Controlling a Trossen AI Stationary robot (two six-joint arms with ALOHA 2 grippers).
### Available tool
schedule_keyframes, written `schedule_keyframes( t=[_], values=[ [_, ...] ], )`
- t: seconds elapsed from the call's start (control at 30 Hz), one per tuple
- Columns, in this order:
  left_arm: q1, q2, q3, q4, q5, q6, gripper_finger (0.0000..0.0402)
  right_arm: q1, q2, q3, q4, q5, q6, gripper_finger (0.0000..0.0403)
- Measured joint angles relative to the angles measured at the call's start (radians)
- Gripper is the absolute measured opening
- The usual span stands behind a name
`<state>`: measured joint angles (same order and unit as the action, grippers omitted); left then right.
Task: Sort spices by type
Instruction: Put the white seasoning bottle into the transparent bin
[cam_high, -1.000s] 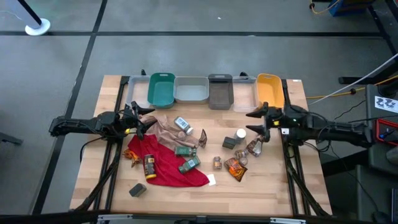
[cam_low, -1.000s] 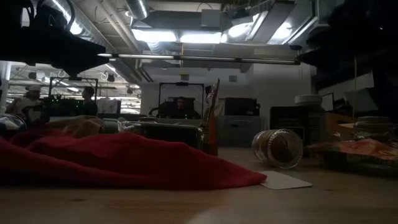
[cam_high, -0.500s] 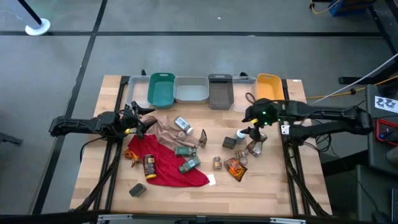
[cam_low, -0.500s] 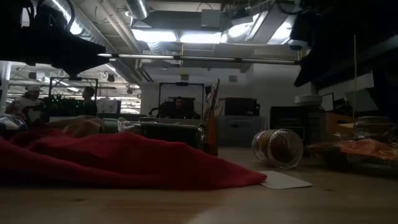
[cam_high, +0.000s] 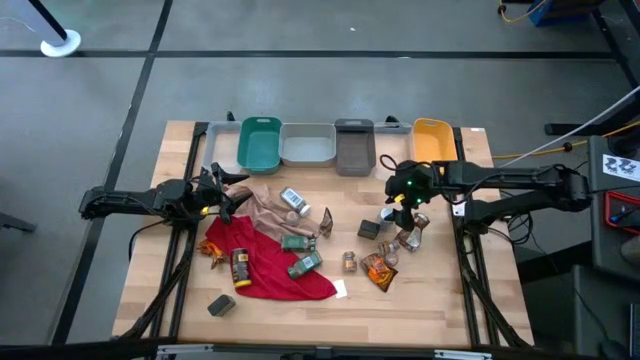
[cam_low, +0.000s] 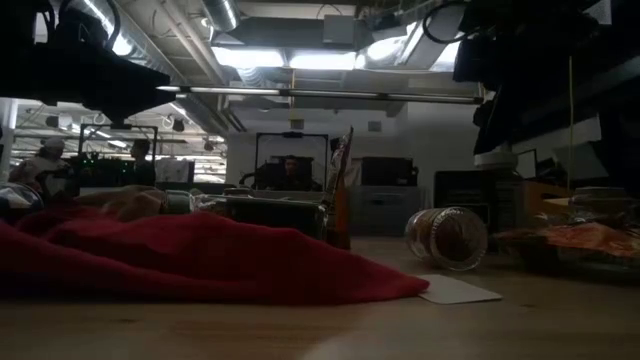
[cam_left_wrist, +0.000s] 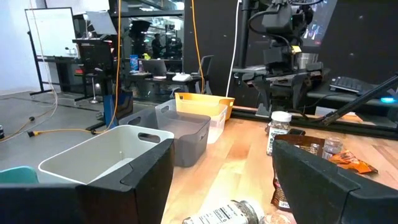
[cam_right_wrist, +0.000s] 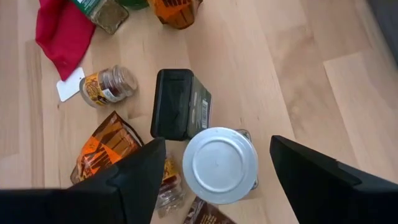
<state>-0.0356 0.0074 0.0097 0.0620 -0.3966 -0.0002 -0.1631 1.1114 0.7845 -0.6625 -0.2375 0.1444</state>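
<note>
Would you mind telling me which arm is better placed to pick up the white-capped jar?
The right. Its gripper hangs directly above the white-capped jar, fingers open on either side. The left gripper waits far off, by the tan cloth.

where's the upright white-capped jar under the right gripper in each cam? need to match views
High view: white-capped jar right of table centre, mostly under the right gripper.
Low view: only its cap shows, far right, below the dark arm.
Left wrist view: upright past the bins, label showing.
Right wrist view: cap seen from above, between the open fingers.
Shared landmark: the dark box right beside it, also in the high view.
</note>
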Motion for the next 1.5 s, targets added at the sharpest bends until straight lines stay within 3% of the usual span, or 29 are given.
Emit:
schedule_keyframes(
  t=[0.43, 0.7, 1.03, 1.13, 1.3, 1.5],
  values=[
    [0.000, 0.000, 0.000, 0.000, 0.000, 0.000, 0.0255, 0.052, 0.035, 0.000, -0.023, 0.028, -0.029, 0.0289],
    [0.000, 0.003, 0.000, 0.000, 0.000, 0.000, 0.0255, 0.148, 0.088, 0.000, -0.021, 0.208, -0.049, 0.0289],
    [0.000, 0.003, 0.000, 0.000, 0.000, -0.006, 0.0255, 0.157, 0.179, 0.000, -0.014, 0.212, -0.050, 0.0287],
    [0.000, 0.002, 0.000, 0.000, 0.000, -0.006, 0.0255, 0.157, 0.193, 0.000, -0.006, 0.212, -0.052, 0.0267],
    [0.000, 0.002, 0.000, 0.000, 0.000, -0.003, 0.0255, 0.157, 0.195, 0.000, 0.026, 0.212, -0.055, 0.0201],
    [0.000, 0.002, 0.000, 0.000, 0.000, -0.003, 0.0255, 0.156, 0.193, 0.003, 0.002, 0.209, -0.062, 0.0201]
  ],
)
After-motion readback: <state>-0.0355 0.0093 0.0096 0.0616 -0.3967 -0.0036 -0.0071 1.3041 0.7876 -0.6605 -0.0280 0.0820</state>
